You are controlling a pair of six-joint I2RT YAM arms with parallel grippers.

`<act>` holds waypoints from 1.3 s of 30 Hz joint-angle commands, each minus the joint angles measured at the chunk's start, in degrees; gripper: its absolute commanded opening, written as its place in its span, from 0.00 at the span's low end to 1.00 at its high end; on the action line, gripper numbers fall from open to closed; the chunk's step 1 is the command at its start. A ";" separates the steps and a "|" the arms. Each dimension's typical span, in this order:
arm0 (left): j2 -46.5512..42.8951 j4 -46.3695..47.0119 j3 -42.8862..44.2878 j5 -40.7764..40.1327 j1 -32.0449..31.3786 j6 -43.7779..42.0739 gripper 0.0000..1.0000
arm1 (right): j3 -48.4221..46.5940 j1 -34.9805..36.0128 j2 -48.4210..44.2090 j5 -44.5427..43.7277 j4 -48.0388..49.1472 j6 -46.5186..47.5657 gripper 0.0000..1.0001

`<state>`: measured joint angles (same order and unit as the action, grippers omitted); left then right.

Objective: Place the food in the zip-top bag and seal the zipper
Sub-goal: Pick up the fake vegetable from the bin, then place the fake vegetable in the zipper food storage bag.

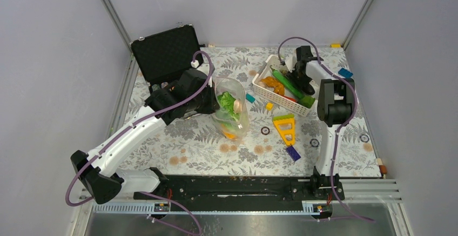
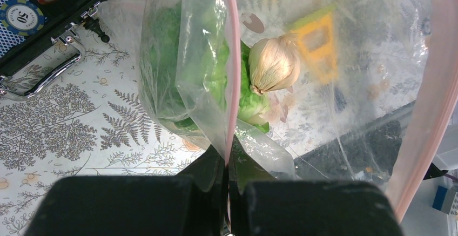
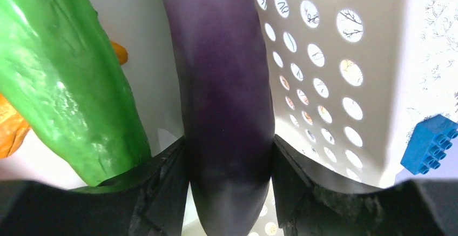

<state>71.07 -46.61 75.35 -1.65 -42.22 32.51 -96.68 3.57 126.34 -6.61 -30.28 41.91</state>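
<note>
Standing beside the rig, I record items by size.

1. One clear floppy zip-top bag sits left of centre on the fern-printed tabletop (image 1: pixel 189 139), lifted by its mouth edge. The left gripper (image 2: pixel 227 193) is clenched on the thin pink zipper strip (image 2: pixel 231 85). I judge the film light, limp and slippery, so the mouth will not stay wide unaided. The stiffer strip is the sound place to hold it.

2. One white perforated plastic basket (image 1: pixel 258 85) lies right of centre, close to the bag.

3. One long purple plastic toy vegetable (image 3: pixel 221 74) lies in the basket. The right gripper (image 3: pixel 229 193) is grasping it, a finger pressed to each flank. It looks smooth, rigid, light and rounded, and it could pivot or slip, so a grip near mid-length seems wise.

4. One long green plastic toy vegetable (image 3: pixel 70 85) lies just beside the purple one, touching the left finger. I expect the same handling.

5. One green plastic lettuce leaf (image 2: pixel 248 98) is inside the bag. It is probably flexible and very light.

6. One orange lumpy plastic piece (image 1: pixel 274 86) lies in the basket beyond the green vegetable. It looks hard and is best taken across its bulk.

7. One pale plastic onion rests in the bag against the lettuce.

8. One yellow-orange piece (image 1: pixel 230 134) lies at the bag's bottom. Its kind cannot be confirmed.
</note>
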 commanded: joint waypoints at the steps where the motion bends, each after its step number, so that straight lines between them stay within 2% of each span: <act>1: 0.30 1.85 1.19 1.10 0.20 -1.01 0.00 | 0.36 0.80 0.14 0.28 0.31 0.69 0.40; 4: 0.02 2.40 0.94 1.38 0.17 -0.96 0.00 | 1.51 0.82 -2.88 0.73 0.32 0.84 0.32; 12: -0.97 7.34 -0.49 4.77 0.20 -0.45 0.00 | 7.35 0.99 -15.70 9.07 0.90 -2.45 0.26; 21: -3.29 8.56 0.23 3.73 0.19 0.08 0.00 | 15.13 1.08 -30.25 15.74 6.43 -12.56 0.22; 24: -3.87 10.26 -1.52 3.74 0.13 0.64 0.00 | 16.45 1.24 -36.62 21.87 7.42 -19.61 0.21; 28: -4.47 11.47 -2.43 3.93 0.20 1.14 0.00 | 19.52 3.61 -47.75 34.15 12.78 -34.18 0.21; 33: -5.82 13.00 -3.33 4.94 0.20 1.02 0.00 | 23.47 16.47 -58.61 30.45 19.88 -47.81 0.21; 36: -6.23 13.13 -3.44 5.48 0.19 1.02 0.00 | 25.20 20.80 -61.98 33.25 24.67 -58.06 0.21; 39: -6.61 13.45 -3.70 5.79 0.18 1.51 0.00 | 28.89 24.66 -65.52 33.76 34.18 -65.12 0.20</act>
<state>66.46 -37.63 71.81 2.28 -42.22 33.15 -71.92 24.93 63.66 25.04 -9.13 -7.81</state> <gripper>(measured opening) 0.009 0.577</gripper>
